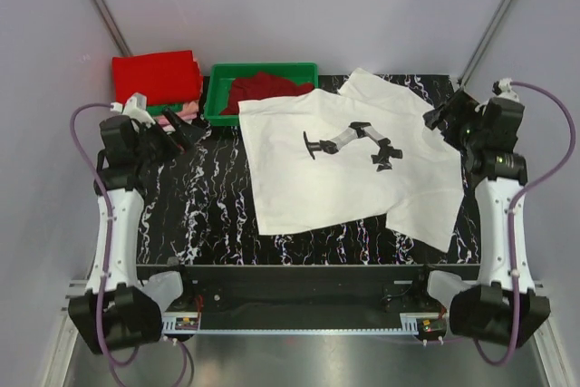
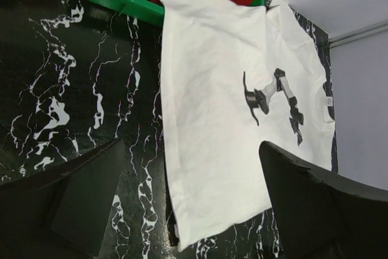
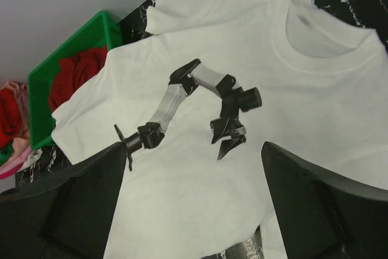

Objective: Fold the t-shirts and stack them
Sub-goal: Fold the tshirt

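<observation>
Hidden: part of the green tray (image 1: 216, 88) rim, under a corner of the white t-shirt (image 1: 299, 178).
Tray: crumpled red cloth (image 1: 263, 90), far edge.
White t-shirt: flat, print up, centre-right of the desk (image 1: 195, 206).
Far-left corner: folded red t-shirt (image 1: 156, 76).
Left hand (image 1: 184, 130), right hand (image 1: 441, 118): released, empty.

You have a black counter (image 1: 208, 197) veined in white. A white t-shirt (image 1: 299, 178) with a robot-arm print lies spread face up from the centre out toward 3 o'clock. One of its corners laps over the rim of a green tray (image 1: 217, 97) at 11 o'clock. At 10 o'clock a folded stack (image 1: 154, 74), red on top, sits at the counter's corner just beside the tray.
</observation>
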